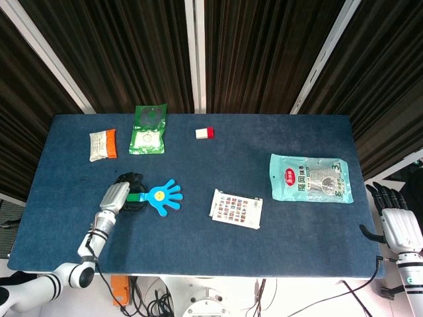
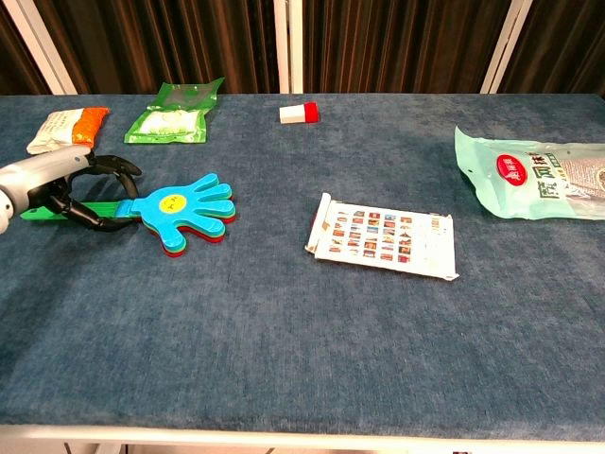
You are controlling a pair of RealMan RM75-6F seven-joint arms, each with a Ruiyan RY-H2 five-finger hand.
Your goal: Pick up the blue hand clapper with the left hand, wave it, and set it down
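Blue plastic marks the hand clapper (image 2: 184, 207), lying on the table (image 2: 284, 312) with its palm-shaped head just beyond the left hand (image 2: 59, 186) and its green handle (image 2: 80, 211) running back beneath the dark fingers (image 2: 99, 219), which curl around the handle; whether they clamp it firmly cannot be told. Though the grasp sits on the handle close to the head, the heavier head may swing down or slip free on lifting. Off the table edge, the right hand (image 1: 396, 221) hangs with fingers apart, holding nothing.
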